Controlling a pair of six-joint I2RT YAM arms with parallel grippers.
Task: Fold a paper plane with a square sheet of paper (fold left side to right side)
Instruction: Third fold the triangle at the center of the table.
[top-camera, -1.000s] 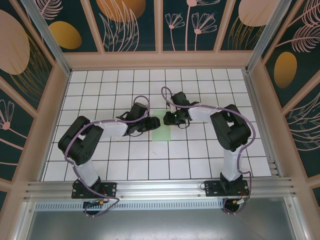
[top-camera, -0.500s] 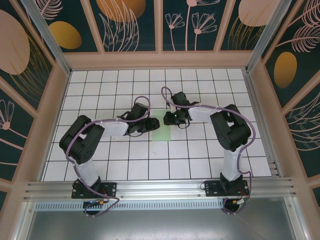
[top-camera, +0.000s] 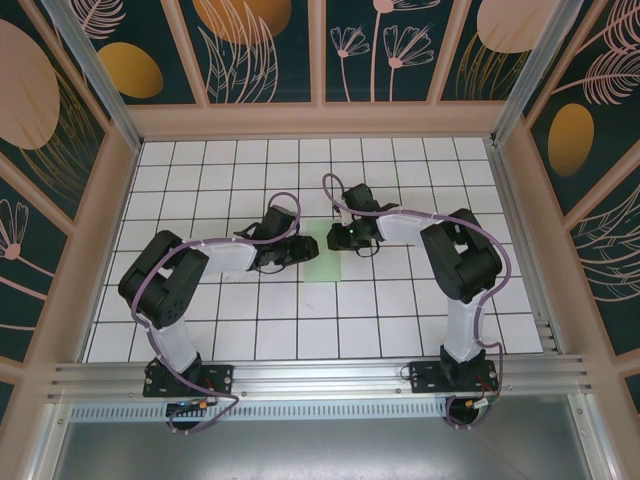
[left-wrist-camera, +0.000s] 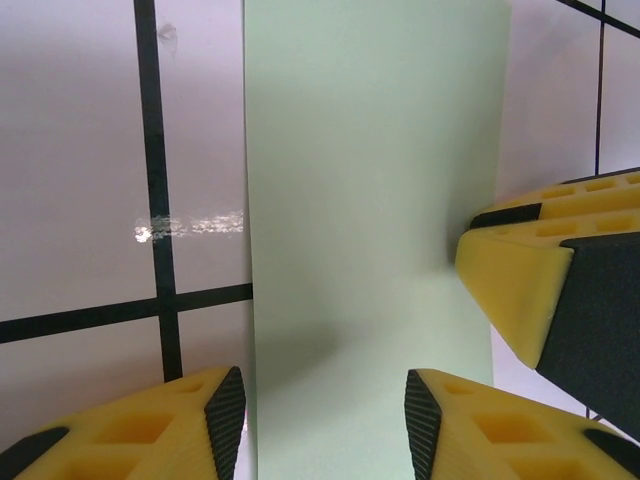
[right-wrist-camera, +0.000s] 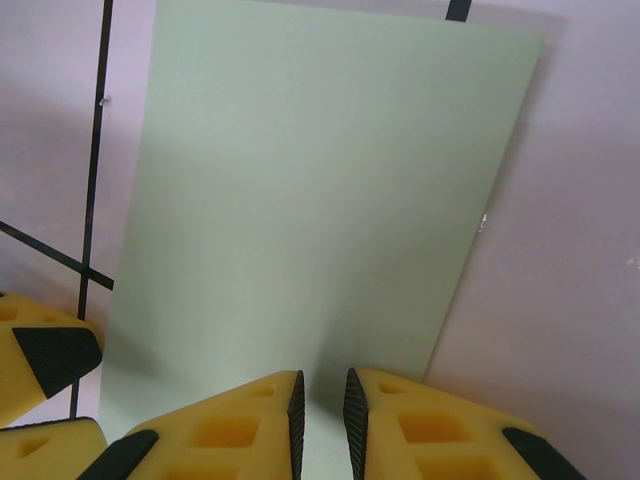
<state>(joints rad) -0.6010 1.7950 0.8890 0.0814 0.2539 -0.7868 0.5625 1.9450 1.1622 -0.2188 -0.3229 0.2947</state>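
paper (left-wrist-camera: 370, 180) looks thin, limp, slippery; pinch an edge. left gripper (left-wrist-camera: 322, 410) open astride it, right gripper (right-wrist-camera: 322, 400) nearly closed at its edge.

A white tiled floor (top-camera: 400, 330) with black grid lines is lying inside a pale wooden frame (top-camera: 315, 120). Dark teal wall panels (top-camera: 260, 50) with orange ovals and pink leaves are rising left, far and right. An aluminium rail (top-camera: 320, 378) is running along the near edge; light is glinting off the tiles.
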